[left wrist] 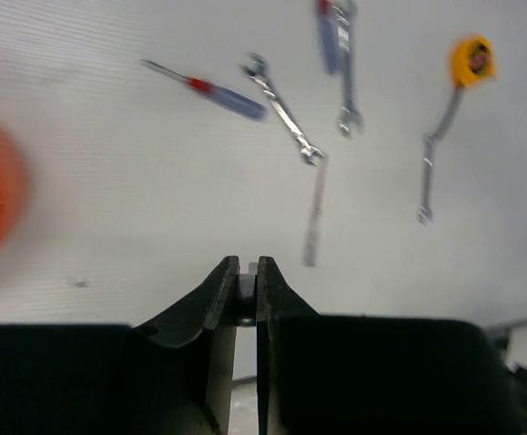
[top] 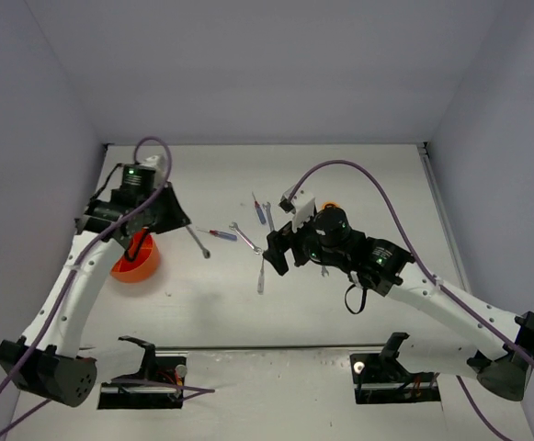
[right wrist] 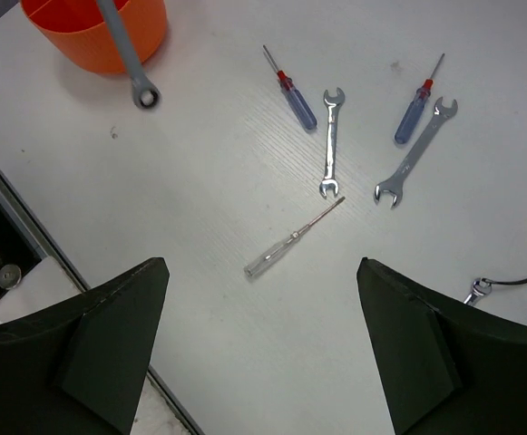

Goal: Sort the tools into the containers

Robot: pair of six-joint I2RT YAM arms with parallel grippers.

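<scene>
My left gripper (top: 179,220) is shut on a thin silver wrench (top: 198,243) and holds it just right of the orange-red tub (top: 136,264). The left wrist view shows the jaws (left wrist: 247,267) pinching its shank. In the right wrist view the wrench (right wrist: 129,59) hangs beside the tub (right wrist: 95,27). My right gripper (top: 277,252) is open and empty above a clear-handled screwdriver (right wrist: 295,237). Two blue-and-red screwdrivers (right wrist: 295,95) (right wrist: 413,113) and two silver wrenches (right wrist: 331,145) (right wrist: 415,156) lie beyond it. A yellow tape measure (left wrist: 472,59) lies further right, next to another wrench (left wrist: 431,163).
White walls close in the table at the back and both sides. Two black fixtures (top: 147,354) (top: 391,354) stand near the front edge. A purple cable (top: 377,188) arcs over the right arm. A black cable (right wrist: 517,276) lies by my right finger.
</scene>
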